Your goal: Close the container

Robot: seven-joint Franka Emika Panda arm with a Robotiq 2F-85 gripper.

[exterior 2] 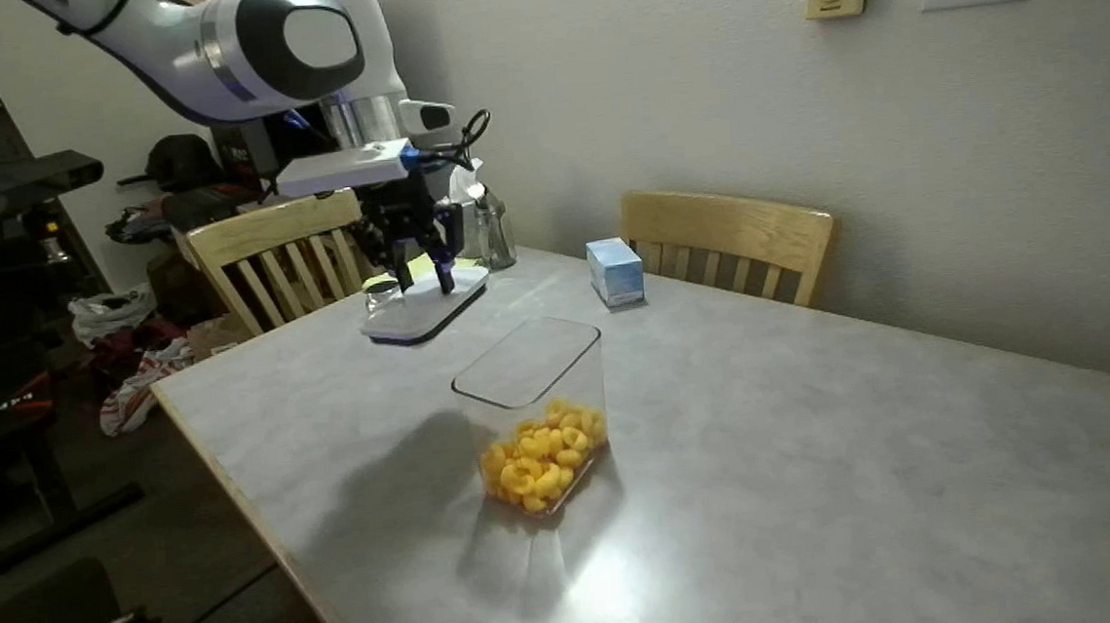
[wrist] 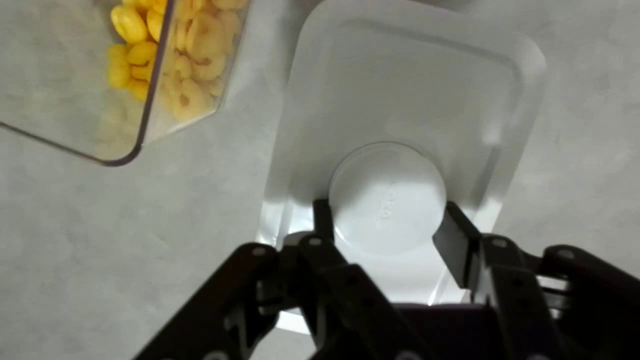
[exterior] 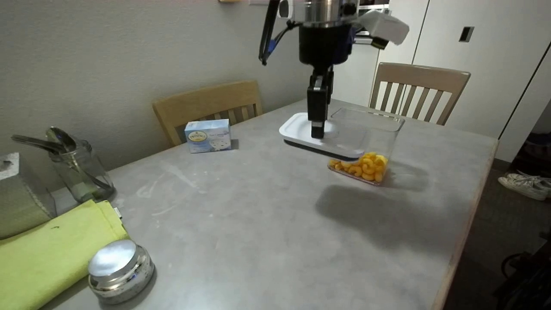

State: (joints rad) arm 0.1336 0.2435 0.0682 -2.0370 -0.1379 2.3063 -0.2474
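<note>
Have the clear plastic container standing upright and uncovered, with yellow-orange food pieces inside it and the gray table under it. Hold the white lid raised beside the container with the gripper, pinching its round knob between narrowed fingers. Farther from the container, see the Twinings tea box and metal tin.

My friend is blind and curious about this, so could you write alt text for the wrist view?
A black two-fingered tool grips the round button on a white, round-cornered lid, held above a gray tabletop. At upper left, partly cut off by the frame, is an open clear plastic container holding yellow pieces of food.
</note>
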